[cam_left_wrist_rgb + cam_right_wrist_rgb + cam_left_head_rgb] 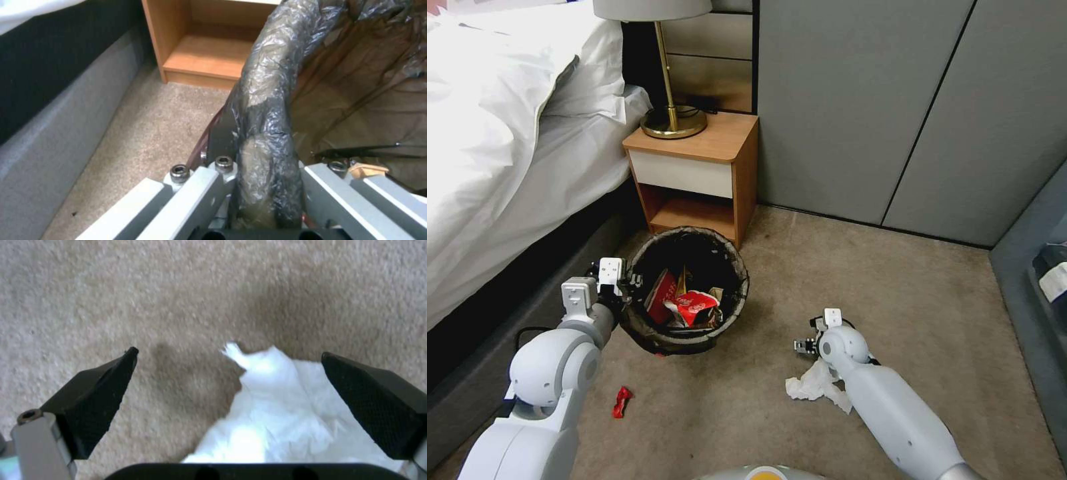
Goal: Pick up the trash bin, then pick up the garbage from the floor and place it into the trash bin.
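The trash bin (743, 288), its dark liner folded over the rim, stands in front of the nightstand and holds red-and-white wrappers and other litter. My left gripper (627, 283) is shut on the bin's near-left rim. In the left wrist view the liner-wrapped rim (263, 113) runs between the grey fingers (195, 196). I cannot tell whether the bin touches the floor (894, 287). My right gripper (807, 345) hangs open just above a white tissue (817, 387). In the right wrist view the tissue (276, 413) lies between the black pads (98, 400). A small red wrapper (622, 402) lies by my left arm.
A wooden nightstand (700, 173) with a brass lamp (670, 100) stands right behind the bin. The bed (507, 133) and its dark base run along the left. Grey wall panels (894, 100) close the back, and a grey seat edge (1040, 280) sits at the right.
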### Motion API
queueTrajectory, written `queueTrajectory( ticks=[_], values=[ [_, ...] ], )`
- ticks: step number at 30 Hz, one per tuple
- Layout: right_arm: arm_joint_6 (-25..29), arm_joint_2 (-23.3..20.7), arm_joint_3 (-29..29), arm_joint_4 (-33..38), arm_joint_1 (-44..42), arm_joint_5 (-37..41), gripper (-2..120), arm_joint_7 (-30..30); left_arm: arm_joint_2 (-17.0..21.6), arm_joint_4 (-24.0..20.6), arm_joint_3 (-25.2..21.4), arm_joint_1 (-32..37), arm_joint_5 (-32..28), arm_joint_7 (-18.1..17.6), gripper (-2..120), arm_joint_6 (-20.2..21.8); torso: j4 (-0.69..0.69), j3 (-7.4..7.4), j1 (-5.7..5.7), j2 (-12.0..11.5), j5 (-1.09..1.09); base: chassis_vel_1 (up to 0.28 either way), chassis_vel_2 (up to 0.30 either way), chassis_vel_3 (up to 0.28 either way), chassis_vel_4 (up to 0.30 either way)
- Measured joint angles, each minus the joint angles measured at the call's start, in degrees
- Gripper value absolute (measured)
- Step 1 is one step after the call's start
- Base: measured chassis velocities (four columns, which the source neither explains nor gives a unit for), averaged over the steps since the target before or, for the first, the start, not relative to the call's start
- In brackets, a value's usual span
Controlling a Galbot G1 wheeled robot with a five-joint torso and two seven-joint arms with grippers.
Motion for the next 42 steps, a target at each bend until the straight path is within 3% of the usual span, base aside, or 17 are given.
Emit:
queueTrajectory(
  ticks=[26, 32, 42],
  values=[
    [0.2, -0.8, 2.0, -0.4, -4.0, -3.3, 100, -0.7, -0.4, 0.8, 0.3, -0.8, 0.1, 0.2, 1, 0.0, 0.0, -0.02, -0.01, 0.0, -0.04, 0.0, 0.0, 0.0, 0.0],
    [0.2, -0.8, 1.5, 0.1, -4.0, -3.6, 91, -0.9, -0.3, 0.8, 0.3, -0.7, 0.2, 0.3, 1, 0.0, -0.02, -0.02, -0.01, 0.0, -0.03, 0.0, 0.0, 0.0, 0.0],
    [0.0, -2.3, 0.5, 4.2, -5.4, -0.3, 64, 1.5, -0.1, 1.1, 0.4, -1.0, 0.5, 0.4, 1, 0.0, 0.01, 0.01, 0.0, 0.0, 0.05, 0.0, 0.0, 0.0, 0.0]
  ],
)
